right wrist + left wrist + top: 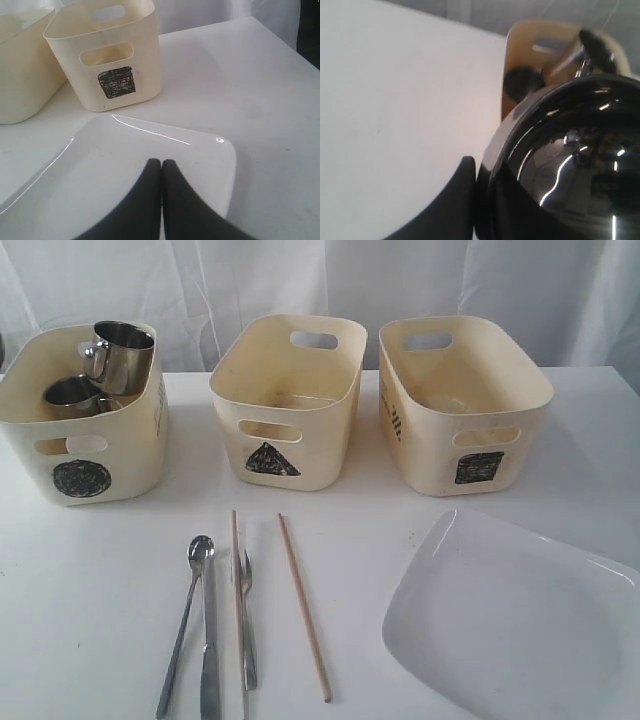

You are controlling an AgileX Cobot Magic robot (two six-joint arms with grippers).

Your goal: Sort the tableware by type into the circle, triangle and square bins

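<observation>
My left gripper [485, 164] is shut on the rim of a shiny round steel vessel [570, 150], one finger outside its wall and one inside. Just beyond it stands the circle bin [516, 55]. That circle bin [125, 455] holds two steel mugs [125, 355] [70, 395]. The triangle bin [315, 430] and the square bin [430, 445] stand to its right. A spoon [185, 625], knife [210, 640], fork [246, 620] and two chopsticks [303, 605] [237, 580] lie on the table. My right gripper [161, 162] hangs shut and empty over the white plate [100, 165]. Neither gripper shows in the exterior view.
A white curtain hangs behind the bins. The plate [510, 620] fills the near right of the white table [90, 580]. The square bin [142, 60] stands just past the plate, with the triangle bin [25, 65] beside it.
</observation>
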